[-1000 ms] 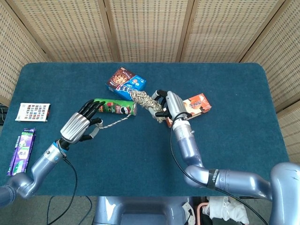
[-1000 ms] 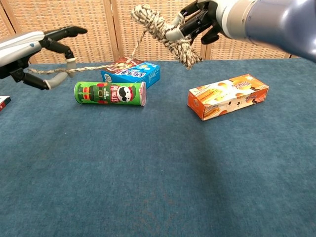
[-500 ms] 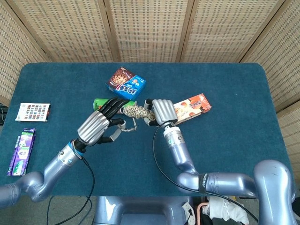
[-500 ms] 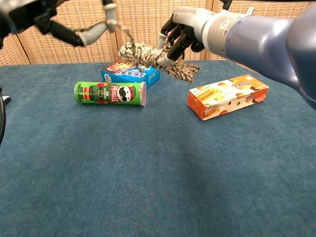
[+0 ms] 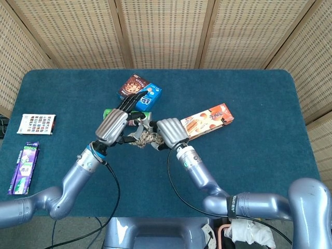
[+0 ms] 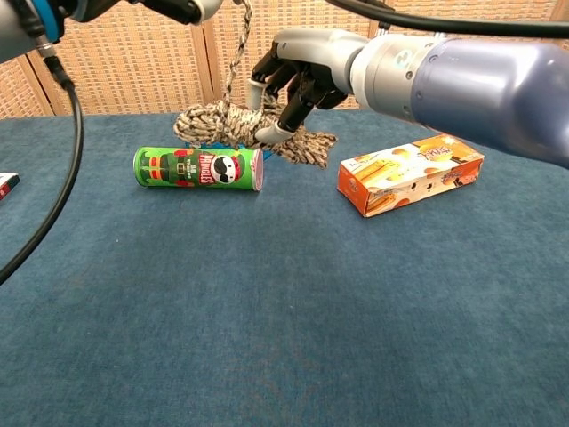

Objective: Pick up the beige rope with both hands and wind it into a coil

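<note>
The left hand [image 5: 111, 128] had swung in from nine o'clock beside the right hand [image 5: 170, 132], both clamped on the beige rope [image 6: 240, 132], tightening the coil.

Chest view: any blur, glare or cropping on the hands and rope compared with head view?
Chest view: sharp, no glare, but the left hand is cropped off the top edge, and the right hand hides part of the beige rope. Head view: even light, both hands framed.
</note>
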You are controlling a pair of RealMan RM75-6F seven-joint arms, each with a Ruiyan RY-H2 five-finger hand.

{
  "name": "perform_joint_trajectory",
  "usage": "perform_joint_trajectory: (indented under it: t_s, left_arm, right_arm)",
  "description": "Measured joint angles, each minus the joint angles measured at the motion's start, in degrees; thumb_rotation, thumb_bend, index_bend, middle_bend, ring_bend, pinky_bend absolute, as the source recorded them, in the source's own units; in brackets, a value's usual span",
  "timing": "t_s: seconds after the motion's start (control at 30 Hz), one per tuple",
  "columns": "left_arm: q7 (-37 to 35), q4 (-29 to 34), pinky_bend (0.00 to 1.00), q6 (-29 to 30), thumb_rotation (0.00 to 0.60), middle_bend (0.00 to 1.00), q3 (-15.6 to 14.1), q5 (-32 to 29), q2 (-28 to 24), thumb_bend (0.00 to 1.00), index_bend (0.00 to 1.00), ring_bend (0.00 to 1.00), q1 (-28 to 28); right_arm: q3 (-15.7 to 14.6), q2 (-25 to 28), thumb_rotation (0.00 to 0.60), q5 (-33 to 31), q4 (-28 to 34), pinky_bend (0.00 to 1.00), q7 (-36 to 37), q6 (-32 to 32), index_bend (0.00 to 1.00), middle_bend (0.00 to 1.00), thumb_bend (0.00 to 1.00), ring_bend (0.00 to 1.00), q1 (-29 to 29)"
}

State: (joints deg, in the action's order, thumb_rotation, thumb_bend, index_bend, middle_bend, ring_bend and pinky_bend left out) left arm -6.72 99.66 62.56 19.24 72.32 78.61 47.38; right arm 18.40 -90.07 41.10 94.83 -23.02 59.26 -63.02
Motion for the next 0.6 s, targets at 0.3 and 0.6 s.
perform_joint_trajectory:
  t_s: [0.3, 0.6]
  left_arm:
    - [0.34, -5.41, 0.0, -0.86, 0.6, 0.0, 1.0, -2.31, 0.82, 0.57, 0.88, 0.0, 0.65]
    - [-3.2, -11.57, 0.0, -2.46, 0.6, 0.0, 0.87, -3.94, 3.12, 0.57, 0.88, 0.0, 0.69]
  right_arm:
    - [-0.05, 1.75, 0.6, 9.15, 0.29, 1.0, 7.98, -3.51, 0.67, 0.77, 0.8, 0.63, 1.96]
    - [1.8, 3.11, 0.6, 14.44, 1.38, 1.0, 17.85, -5.5, 0.67, 0.77, 0.8, 0.63, 4.16]
